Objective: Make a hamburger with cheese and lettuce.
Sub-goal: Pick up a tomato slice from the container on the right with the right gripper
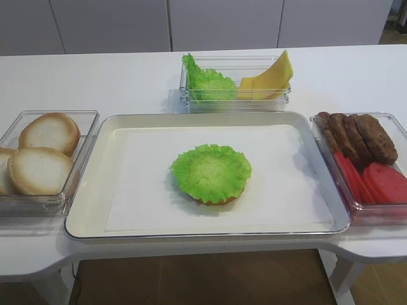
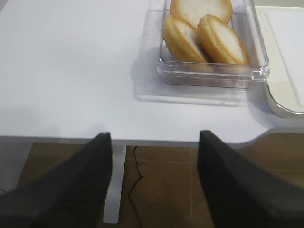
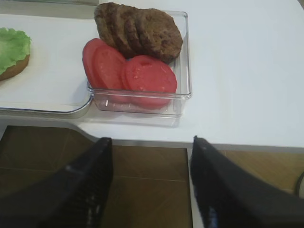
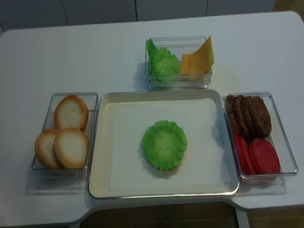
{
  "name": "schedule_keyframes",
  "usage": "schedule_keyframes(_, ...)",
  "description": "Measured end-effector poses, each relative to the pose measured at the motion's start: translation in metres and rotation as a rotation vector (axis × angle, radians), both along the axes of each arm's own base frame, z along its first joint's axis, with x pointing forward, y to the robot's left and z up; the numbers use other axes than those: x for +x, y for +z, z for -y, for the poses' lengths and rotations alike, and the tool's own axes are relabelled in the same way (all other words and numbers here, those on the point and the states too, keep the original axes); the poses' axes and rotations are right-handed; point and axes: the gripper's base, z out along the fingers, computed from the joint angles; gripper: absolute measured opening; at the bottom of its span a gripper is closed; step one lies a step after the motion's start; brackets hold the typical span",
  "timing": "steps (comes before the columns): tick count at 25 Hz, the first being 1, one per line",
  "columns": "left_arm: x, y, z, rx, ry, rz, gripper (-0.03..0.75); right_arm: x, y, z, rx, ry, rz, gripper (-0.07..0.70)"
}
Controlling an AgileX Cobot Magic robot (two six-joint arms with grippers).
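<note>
Both jaws spread, empty, off the desk edge. Cheese (image 1: 270, 79) far ahead of them, leaning in its bin (image 1: 235, 89): thin, light, slick, probably floppy. Pinch the raised corner.

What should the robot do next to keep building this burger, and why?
Probably reach the right gripper, open and empty at the table edge, to the cheese in the back bin. The hamburger on the tray so far shows only a bun base under lettuce, so cheese is the missing layer. Which arm reaches better is uncertain.
</note>
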Motion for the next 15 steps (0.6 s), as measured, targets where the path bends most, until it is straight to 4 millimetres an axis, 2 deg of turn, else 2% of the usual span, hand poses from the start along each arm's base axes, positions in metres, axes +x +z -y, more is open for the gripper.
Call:
schedule_keyframes(3,0.0,0.0,0.0,0.0,0.0,0.0,0.427,-0.003,0.008,-0.003,0.066,0.004,0.025,0.397)
schedule_keyframes(7,0.0,0.0,0.0,0.0,0.0,0.0,0.427,-0.006,0.031,-0.005,0.158,-0.019,0.061,0.397)
schedule_keyframes(10,0.0,0.0,0.0,0.0,0.0,0.0,0.427,0.003,0.051,-0.005,0.168,-0.027,0.035,0.397)
schedule_keyframes(15,0.0,0.0,0.0,0.0,0.0,0.0,0.427,0.035,0.085,-0.007,0.175,-0.034,-0.047,0.397)
